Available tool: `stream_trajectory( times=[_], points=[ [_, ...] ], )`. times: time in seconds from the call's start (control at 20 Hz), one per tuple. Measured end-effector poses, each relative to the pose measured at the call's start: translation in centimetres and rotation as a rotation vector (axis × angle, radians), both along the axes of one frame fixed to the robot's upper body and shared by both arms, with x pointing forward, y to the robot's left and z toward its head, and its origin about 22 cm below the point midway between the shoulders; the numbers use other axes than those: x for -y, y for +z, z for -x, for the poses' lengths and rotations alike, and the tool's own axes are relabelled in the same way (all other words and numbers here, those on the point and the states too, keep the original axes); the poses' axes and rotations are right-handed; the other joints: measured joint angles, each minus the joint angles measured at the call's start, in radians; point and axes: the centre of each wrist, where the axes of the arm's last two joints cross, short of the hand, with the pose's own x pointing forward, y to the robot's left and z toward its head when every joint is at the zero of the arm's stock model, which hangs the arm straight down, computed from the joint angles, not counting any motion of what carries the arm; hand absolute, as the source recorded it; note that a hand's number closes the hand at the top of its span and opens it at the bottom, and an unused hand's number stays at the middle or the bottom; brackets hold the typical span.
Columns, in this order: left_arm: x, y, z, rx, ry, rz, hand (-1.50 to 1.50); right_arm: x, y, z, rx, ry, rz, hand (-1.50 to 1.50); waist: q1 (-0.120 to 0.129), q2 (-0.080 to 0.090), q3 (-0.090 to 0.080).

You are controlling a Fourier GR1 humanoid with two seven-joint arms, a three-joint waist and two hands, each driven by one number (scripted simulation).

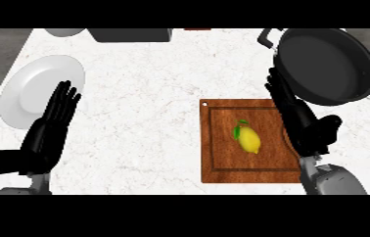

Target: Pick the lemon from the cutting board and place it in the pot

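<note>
A yellow lemon (248,139) with a green leaf lies in the middle of the brown wooden cutting board (224,162), at the right of the counter. Behind the board at the far right sits the dark pot (325,64), round, with a handle at its upper left. My right hand (303,121) is open, fingers straight, over the board's right edge just to the right of the lemon and apart from it, fingertips near the pot's near rim. My left hand (51,128) rests open at the left, fingers up.
A white plate (33,86) lies at the left edge, partly under my left hand's fingertips. A grey box-like object (130,34) and a pale round dish (65,32) sit at the back edge. White marble counter (145,113) spreads between plate and board.
</note>
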Motion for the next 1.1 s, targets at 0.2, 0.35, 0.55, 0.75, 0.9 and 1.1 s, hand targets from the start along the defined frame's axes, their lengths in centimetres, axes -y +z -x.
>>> stream_trajectory(
  times=[0.2,0.35,0.55,0.75,0.9,1.1],
  points=[
    [0.9,-1.1,-0.4,-0.112,-0.054,-0.044,0.00,-0.9,-1.2,0.2,-0.030,0.154,0.099,1.50,0.002,-0.026,-0.001],
    [1.4,-2.4,-0.2,-0.225,-0.112,-0.081,0.00,-0.7,-1.0,0.1,0.018,0.280,0.306,1.50,-0.004,-0.036,-0.006],
    [2.2,-4.1,0.6,-0.338,-0.155,-0.090,0.00,-0.7,-0.4,0.3,0.323,0.143,0.361,-1.50,-0.027,-0.044,-0.002],
    [2.8,-4.5,0.5,-0.386,-0.185,-0.100,0.00,-1.5,-2.2,2.2,0.524,0.110,0.237,-1.50,-0.020,-0.045,0.000],
    [3.7,-4.6,0.1,-0.400,-0.198,-0.107,0.00,-0.7,-1.5,3.9,0.582,0.128,0.223,-1.50,-0.012,-0.046,-0.001],
    [4.5,-4.7,-0.5,-0.413,-0.202,-0.109,0.00,0.5,0.7,5.2,0.483,0.177,0.327,-1.50,-0.011,-0.048,-0.003]
  ],
)
